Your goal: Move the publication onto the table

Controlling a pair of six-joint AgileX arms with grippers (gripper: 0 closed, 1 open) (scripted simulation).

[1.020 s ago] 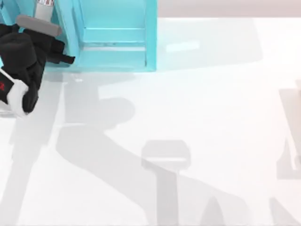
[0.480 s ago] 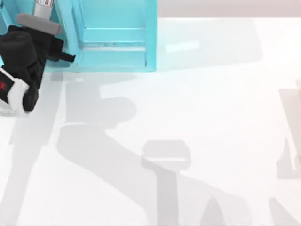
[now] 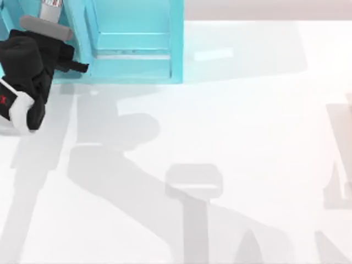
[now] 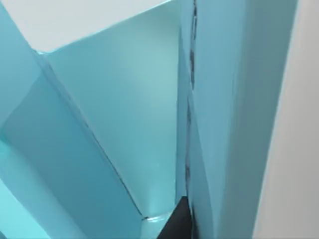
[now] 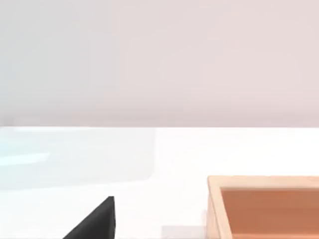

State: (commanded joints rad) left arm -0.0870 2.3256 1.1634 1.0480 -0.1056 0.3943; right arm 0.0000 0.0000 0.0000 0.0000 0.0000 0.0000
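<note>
My left gripper (image 3: 81, 67) is at the table's far left, its black fingers reaching into the front of the turquoise shelf unit (image 3: 135, 49). In the left wrist view one dark fingertip (image 4: 178, 223) lies beside a dark seam between teal surfaces. The upright teal slab (image 4: 224, 99) along that seam looks like the publication, though I cannot tell it apart from the shelf panels for certain. The white table (image 3: 231, 137) spreads out below the shelf. One dark fingertip (image 5: 94, 221) of my right gripper shows over the table in the right wrist view.
The shelf unit stands at the table's back left, with an open compartment (image 3: 132, 27) to the right of my left arm. A shallow wooden box (image 5: 264, 206) sits on the table in the right wrist view. Arm shadows cross the table's middle.
My left arm has edged slightly toward the shelf over the last second and has barely moved in the last half second. Nothing else has shifted.
</note>
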